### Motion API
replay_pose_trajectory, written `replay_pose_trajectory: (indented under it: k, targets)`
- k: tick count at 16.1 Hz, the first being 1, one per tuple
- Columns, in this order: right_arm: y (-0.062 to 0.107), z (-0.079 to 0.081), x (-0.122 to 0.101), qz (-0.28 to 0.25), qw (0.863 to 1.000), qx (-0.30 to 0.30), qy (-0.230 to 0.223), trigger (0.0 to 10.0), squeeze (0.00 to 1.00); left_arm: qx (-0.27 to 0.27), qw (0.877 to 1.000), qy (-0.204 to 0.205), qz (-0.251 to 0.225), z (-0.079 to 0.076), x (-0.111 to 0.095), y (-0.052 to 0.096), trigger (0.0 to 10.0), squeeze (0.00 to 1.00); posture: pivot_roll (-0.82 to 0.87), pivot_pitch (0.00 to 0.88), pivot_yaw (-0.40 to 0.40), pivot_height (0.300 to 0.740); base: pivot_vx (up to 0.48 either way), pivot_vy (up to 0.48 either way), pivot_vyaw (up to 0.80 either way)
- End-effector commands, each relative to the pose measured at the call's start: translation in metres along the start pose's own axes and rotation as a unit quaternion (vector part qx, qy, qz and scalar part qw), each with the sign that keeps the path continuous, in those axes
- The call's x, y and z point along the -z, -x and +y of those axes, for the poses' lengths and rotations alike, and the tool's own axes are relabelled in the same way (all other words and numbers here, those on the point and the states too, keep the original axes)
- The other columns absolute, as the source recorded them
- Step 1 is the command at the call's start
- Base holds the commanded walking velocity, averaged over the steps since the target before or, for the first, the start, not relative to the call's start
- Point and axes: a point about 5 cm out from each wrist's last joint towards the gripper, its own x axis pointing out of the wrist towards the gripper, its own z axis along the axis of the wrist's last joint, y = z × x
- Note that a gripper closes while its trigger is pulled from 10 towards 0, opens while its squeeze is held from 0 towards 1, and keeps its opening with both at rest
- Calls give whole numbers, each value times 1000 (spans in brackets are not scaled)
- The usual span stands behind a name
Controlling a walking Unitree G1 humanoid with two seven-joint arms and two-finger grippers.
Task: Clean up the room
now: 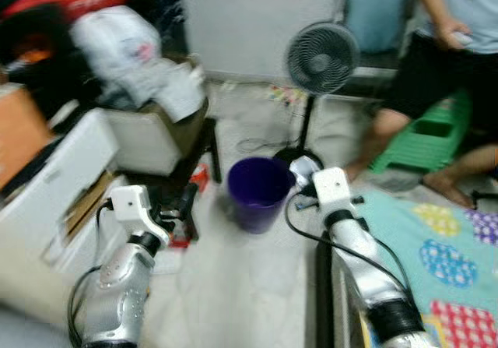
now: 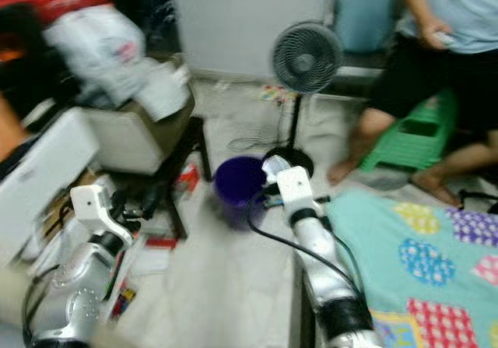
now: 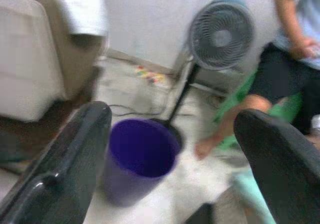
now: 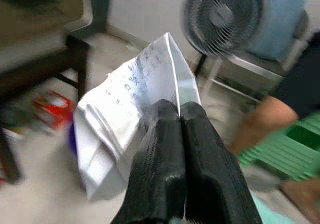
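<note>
A purple bin (image 1: 257, 192) stands on the pale floor ahead of me, in front of the fan's base. My right gripper (image 4: 179, 115) is shut on a folded white paper (image 4: 127, 116) with writing on it; in the left eye view the paper (image 1: 304, 169) sits right at the bin's right rim. My left gripper (image 3: 172, 134) is open with nothing between its fingers, and the purple bin (image 3: 140, 156) lies beyond them. In the left eye view the left gripper (image 1: 184, 202) is left of the bin, near the table leg.
A standing fan (image 1: 320, 58) rises behind the bin. A person (image 1: 455, 44) sits at the right by a green stool (image 1: 428, 134). A patterned cloth (image 1: 436, 262) covers a raised surface at the right. Cluttered boxes, bags and a dark table (image 1: 156, 122) fill the left; litter (image 1: 201, 177) lies beneath.
</note>
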Motion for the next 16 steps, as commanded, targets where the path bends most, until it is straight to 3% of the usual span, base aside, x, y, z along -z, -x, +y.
replay_pose_trajectory:
  k: [1,9,16]
  targets:
    - [-4,5,-11,-20,1000,-4,-7,10000,0,-8,1000,-12,-4,6,-4,3,10000,0,-165,0,32,740,368,0,0]
    - [-3,5,-9,-18,1000,-5,-5,10000,0,-5,1000,-12,-2,6,-3,2,10000,0,-166,0,32,740,336,0,0]
    - [-4,10,-14,-26,1000,-10,-6,10000,0,-4,1000,-16,-2,5,-5,1,10000,0,-174,0,38,740,385,286,0]
